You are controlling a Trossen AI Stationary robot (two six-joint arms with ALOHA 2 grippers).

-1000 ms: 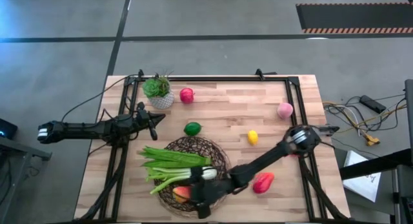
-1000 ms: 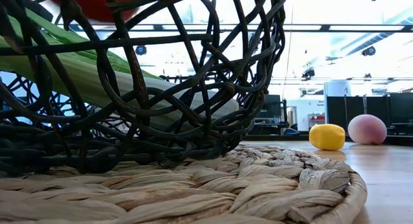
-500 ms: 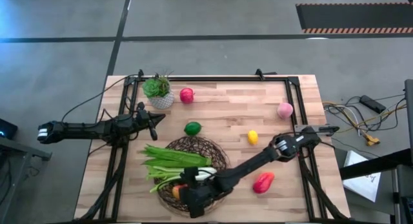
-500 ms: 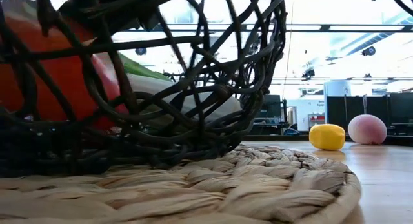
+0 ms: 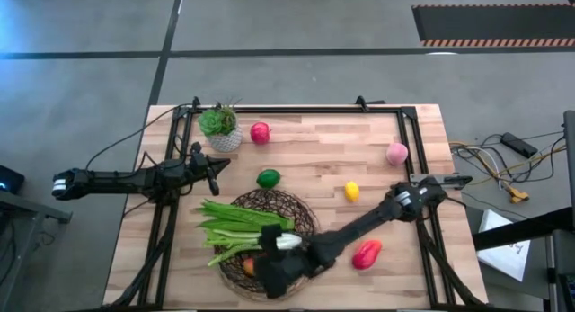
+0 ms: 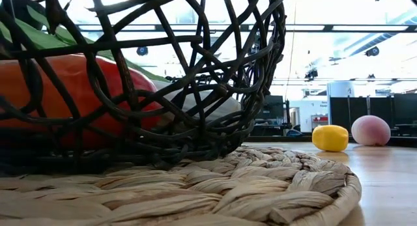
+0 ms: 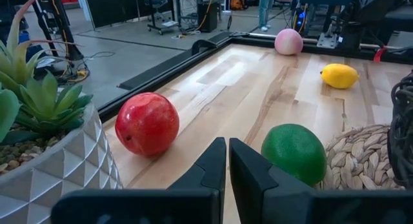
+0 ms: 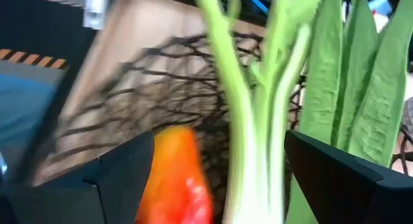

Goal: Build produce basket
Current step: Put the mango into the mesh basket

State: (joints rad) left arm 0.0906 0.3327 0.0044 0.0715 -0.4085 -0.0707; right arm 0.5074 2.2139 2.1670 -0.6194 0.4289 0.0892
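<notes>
The dark wicker basket (image 5: pixel 301 209) stands on a woven mat (image 6: pixel 273 180) at the table's near middle. In it lie the leafy bunch (image 5: pixel 235 218), the leek (image 5: pixel 269 243) and a red-orange fruit (image 5: pixel 249 267), which rests on the basket's floor in the low view (image 6: pixel 58 89). My right gripper (image 5: pixel 263 272) is open over the basket's near side. Its fingers stand on either side of that fruit (image 8: pixel 177 175) and I see no touch. A second red-orange fruit (image 5: pixel 367 254) lies on the table. My left gripper (image 5: pixel 216 166) is shut and empty, near the lime (image 7: pixel 293 153).
The apple (image 5: pixel 260 132), lime (image 5: pixel 268 178), lemon (image 5: pixel 351 191) and peach (image 5: pixel 396 153) lie on the far half of the table. A potted plant (image 5: pixel 221 129) stands at the far left. A dark frame (image 5: pixel 296 108) runs around the table's edges.
My right gripper has stayed over the basket and opened wider, letting go of the red-orange fruit. The fruit, which was held high, now lies on the basket's floor. In the low view the gripper no longer shows above it.
</notes>
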